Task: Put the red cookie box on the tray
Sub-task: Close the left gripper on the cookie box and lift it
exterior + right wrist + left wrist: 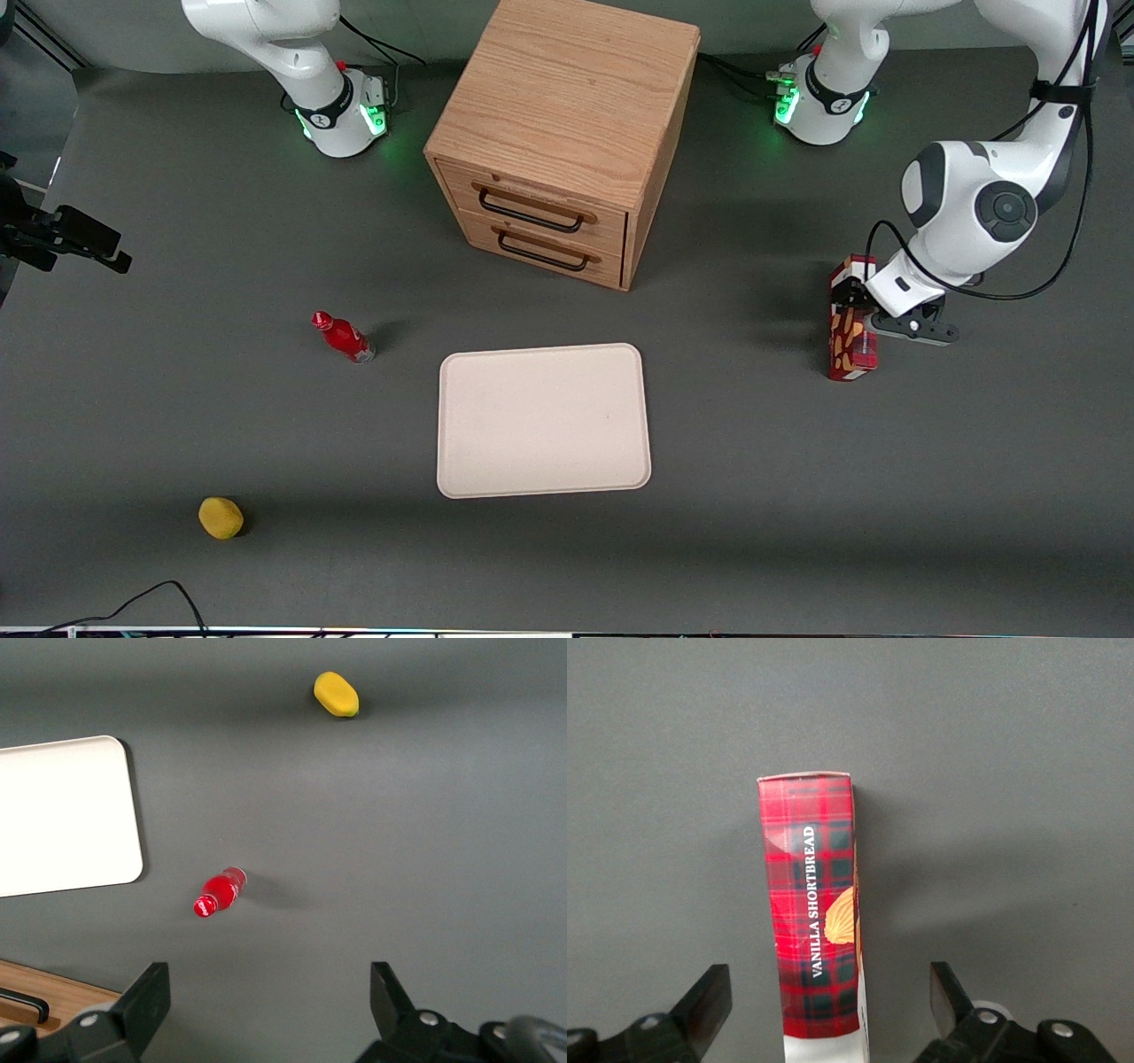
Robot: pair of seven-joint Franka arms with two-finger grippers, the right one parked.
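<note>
The red cookie box [851,341], red tartan with cookie pictures and a white end, lies on the table toward the working arm's end, well away from the tray [543,420]. The cream tray lies flat near the table's middle, in front of the drawers. My left gripper [852,299] is down over the box's end farther from the front camera. In the left wrist view the box [819,912] lies between the two fingers [704,999], which stand wide open with clear gaps on both sides. The gripper [829,1001] touches nothing.
A wooden two-drawer cabinet [567,133] stands farther from the front camera than the tray. A small red bottle [344,337] lies beside the tray toward the parked arm's end. A yellow lemon-like object [221,517] lies nearer the front camera, also toward that end.
</note>
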